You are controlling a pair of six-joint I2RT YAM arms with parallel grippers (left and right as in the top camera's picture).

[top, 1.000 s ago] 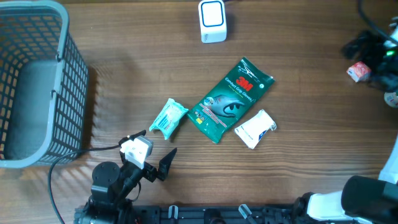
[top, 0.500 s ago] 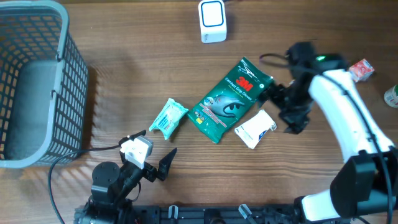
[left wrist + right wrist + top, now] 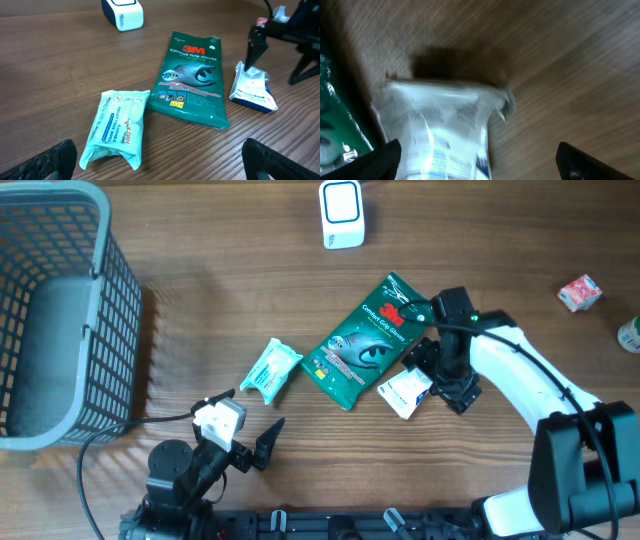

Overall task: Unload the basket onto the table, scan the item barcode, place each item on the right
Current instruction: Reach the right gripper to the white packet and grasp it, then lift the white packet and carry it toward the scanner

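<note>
- The overhead camera is looking straight down on the wooden table (image 3: 200,280), taking in everything from the basket (image 3: 120,330) at the left to the right arm (image 3: 520,380)
- The left wrist camera is sitting low by the near table edge, facing across the wood at a shallow angle, with the left gripper (image 3: 162,162) framing its bottom corners
- The right wrist camera is pointing down from very close, the blurred white packet (image 3: 440,135) at the lower left of its frame
- All three views are sharing the white packet and the green glove pack (image 3: 370,340); overhead and left wrist are also sharing the teal tissue pack (image 3: 272,368) and the scanner (image 3: 342,213)
</note>
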